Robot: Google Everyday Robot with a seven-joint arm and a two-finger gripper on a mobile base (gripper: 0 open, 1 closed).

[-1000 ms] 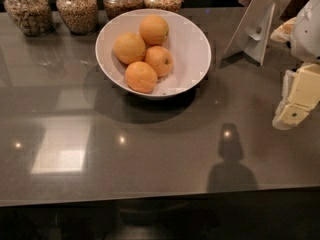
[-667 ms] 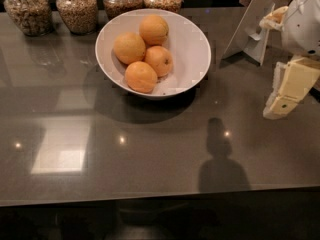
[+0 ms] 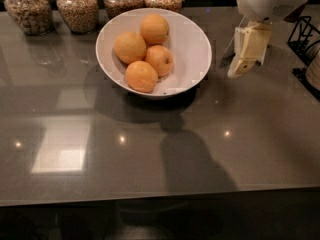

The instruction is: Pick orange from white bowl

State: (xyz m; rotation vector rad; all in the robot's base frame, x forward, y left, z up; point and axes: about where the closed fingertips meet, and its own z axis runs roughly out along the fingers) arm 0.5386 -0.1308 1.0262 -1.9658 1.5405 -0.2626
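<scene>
The white bowl (image 3: 192, 44) stands at the back middle of the dark grey table. It holds several round oranges: one at the back (image 3: 154, 28), one on the left (image 3: 130, 47), one at the front (image 3: 141, 76), and a smaller one with a dark dot (image 3: 159, 60) in the middle. My gripper (image 3: 240, 69), white with cream-coloured parts, hangs at the upper right. It is just to the right of the bowl's rim, apart from it and above the table. Nothing shows in it.
Several glass jars of grains (image 3: 77, 9) stand in a row behind the bowl. A black wire rack (image 3: 304, 34) stands at the right edge. The table's front edge (image 3: 160, 196) runs across the bottom.
My gripper has moved left and toward the back, from the table's right side to just beside the bowl's right rim. The bowl and oranges have not moved.
</scene>
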